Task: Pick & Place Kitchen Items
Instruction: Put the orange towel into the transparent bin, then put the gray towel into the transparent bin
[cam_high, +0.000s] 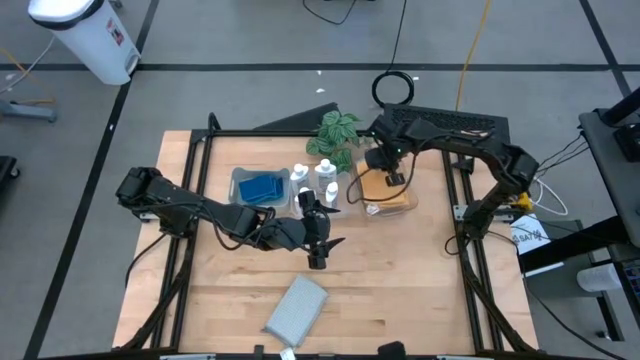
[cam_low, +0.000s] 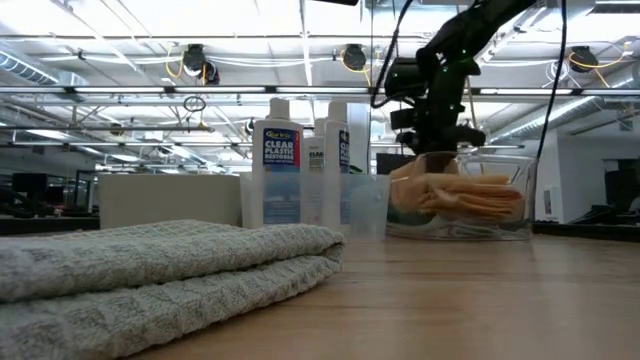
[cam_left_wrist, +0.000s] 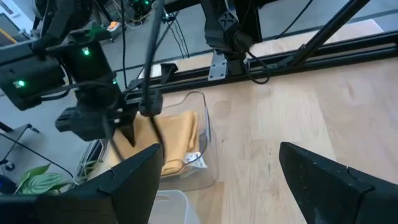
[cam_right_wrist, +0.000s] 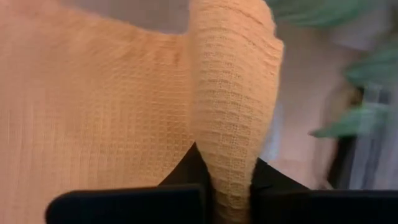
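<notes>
Right gripper (cam_right_wrist: 230, 196) over the clear bin (cam_high: 385, 207) far right of bench (cam_high: 400, 280), jaws pinched shut on a fold of the orange cloth (cam_right_wrist: 93, 106) lying in it; left gripper (cam_high: 318, 240) mid-bench near the squeeze bottles (cam_high: 325, 180), jaws wide open, holding nothing.

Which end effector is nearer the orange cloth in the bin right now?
Right. The right end effector is shut on a fold of the orange cloth over its bin. The left end effector hangs open over bare table, beside the bottles.
</notes>
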